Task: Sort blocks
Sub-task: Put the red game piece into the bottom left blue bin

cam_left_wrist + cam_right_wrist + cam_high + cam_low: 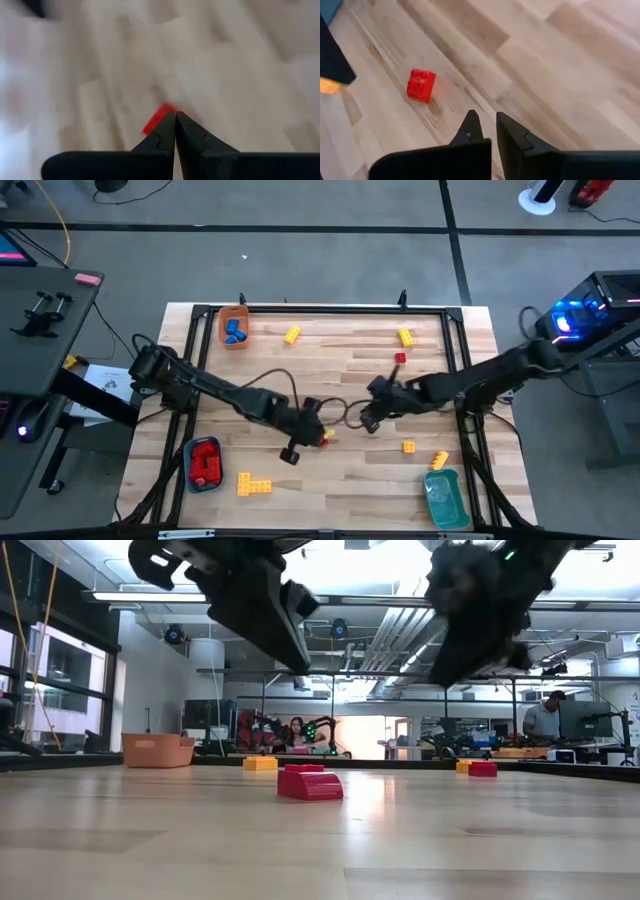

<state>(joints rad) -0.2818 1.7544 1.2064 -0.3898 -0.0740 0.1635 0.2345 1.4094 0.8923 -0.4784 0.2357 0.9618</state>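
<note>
We saw the loose blocks scattered over the wooden table (330, 380). Nearest the trays' far edge lay a yellow block (291, 334) with its long axis slanted, and a second yellow block (405, 337) running roughly front to back. A small red block (399, 358) sat just below that one, squarish, with no clear long axis; in the right wrist view it showed studs up (421, 85). Two more yellow blocks lay on the right half, one small (409, 446) and one tilted (440, 461) just beside the teal tray. At the near left a joined yellow piece (254, 485) lay with its long axis across the table. With a small yellow block and a red one near the left gripper, that made six yellow pieces and two red pieces loose, as far as we could count.

Three trays stood on the table. The orange tray (233, 327) at the far left held blue blocks (235, 332); we could not count them surely. The blue-teal tray (204, 464) at the near left held red blocks, number unclear. The teal tray (444, 498) at the near right was empty.

The left gripper (174, 120) hovered near the table's middle, its fingers pressed together above a red block (155, 119) on the table. The right gripper (485, 125) hung just right of centre, fingers a little apart, grasping nothing.
</note>
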